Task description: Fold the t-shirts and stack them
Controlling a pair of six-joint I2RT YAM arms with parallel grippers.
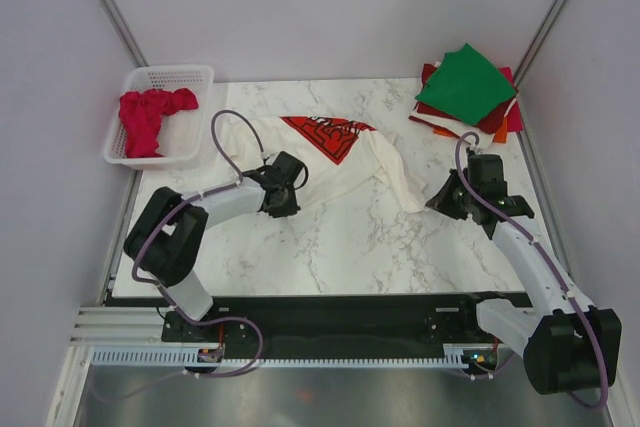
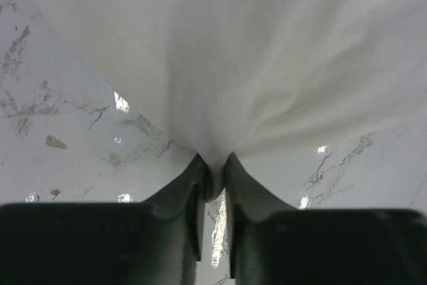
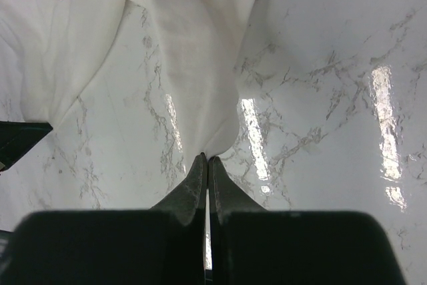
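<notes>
The white plastic lattice basket [image 1: 172,70] sits at the far left corner of the desk [image 1: 330,247]. It holds one thing, a crumpled red t-shirt [image 1: 150,119] bunched toward its left side and rear wall, which leaves the right part of the basket floor bare.

The large cream-white t-shirt [image 1: 350,172] lies outside the basket, spread loosely across the middle of the desk. Its red logo [image 1: 330,135] faces up near the far edge of the cloth. The shirt is rumpled, with folds running toward both arms.

The left gripper [image 2: 213,165] is at the shirt's left side. In the left wrist view its two dark fingers are drawn close together with a tuft of the cream cloth pinched between the tips, and the fabric fans out from that spot. The right gripper [image 3: 207,159] is at the shirt's right end, where a narrow tongue of cloth tapers down into its fingers. These are pressed nearly flat against each other, nipping the very edge of the cloth.

At the far right corner, well apart from the basket, lies a pile of folded shirts. A green t-shirt [image 1: 465,84] is on top, set at an angle, with a dark-red t-shirt [image 1: 505,117] under it and an orange edge [image 1: 500,134] poking out at the near side.
</notes>
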